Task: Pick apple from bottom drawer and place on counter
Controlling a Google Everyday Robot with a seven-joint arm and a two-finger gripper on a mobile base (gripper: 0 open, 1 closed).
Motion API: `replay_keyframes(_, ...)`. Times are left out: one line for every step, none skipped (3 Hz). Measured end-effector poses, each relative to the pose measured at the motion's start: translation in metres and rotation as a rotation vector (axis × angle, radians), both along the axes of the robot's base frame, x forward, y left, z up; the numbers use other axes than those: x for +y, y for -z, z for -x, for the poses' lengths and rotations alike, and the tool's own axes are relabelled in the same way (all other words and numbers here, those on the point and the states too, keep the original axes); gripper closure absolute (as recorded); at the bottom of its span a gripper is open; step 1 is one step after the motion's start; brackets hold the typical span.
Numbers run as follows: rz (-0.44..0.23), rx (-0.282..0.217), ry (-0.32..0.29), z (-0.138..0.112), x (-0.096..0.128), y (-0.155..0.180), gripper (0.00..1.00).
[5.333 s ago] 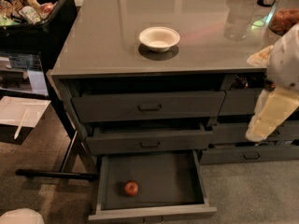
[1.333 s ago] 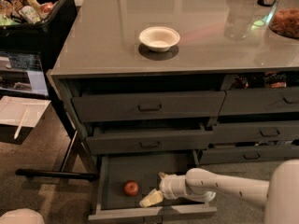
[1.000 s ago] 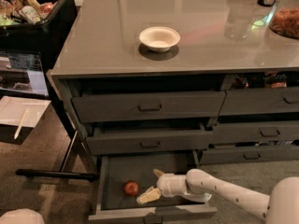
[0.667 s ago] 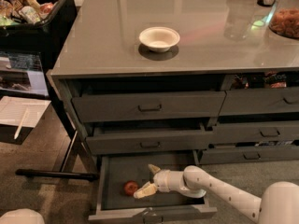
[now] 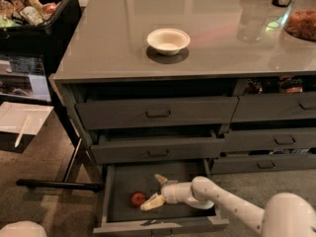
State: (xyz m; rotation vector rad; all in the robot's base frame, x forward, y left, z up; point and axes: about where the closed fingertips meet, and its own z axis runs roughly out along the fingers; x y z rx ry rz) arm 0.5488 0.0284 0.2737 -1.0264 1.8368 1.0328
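Note:
The small red apple [image 5: 138, 198] lies on the dark floor of the pulled-out bottom drawer [image 5: 118, 179], toward its left side. My gripper [image 5: 155, 190] reaches into the drawer from the right on a white arm. Its two pale fingers are spread, one tip [image 5: 160, 178] behind and one [image 5: 149, 203] just right of the apple. The apple sits at the mouth of the open fingers, free of them. The glossy grey counter [image 5: 98, 43] spans above the drawers.
A white bowl [image 5: 168, 40] stands on the counter, with a glass and a dish of snacks [image 5: 301, 23] at the far right. A black bin of groceries [image 5: 29, 9] stands at the left. Two upper drawers [image 5: 158, 113] stick out slightly above the bottom one.
My arm swung down from beside the counter into the bottom drawer and slid left, bringing the open fingers up to the apple. The apple has not moved.

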Motion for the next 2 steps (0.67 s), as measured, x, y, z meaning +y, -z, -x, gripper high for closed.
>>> replay_keyframes(-0.012,-0.015,-0.029,-0.013,0.013,0.03,0.0)
replay_keyframes(-0.014,-0.028,-0.051,-0.018,0.03,0.066,0.0)
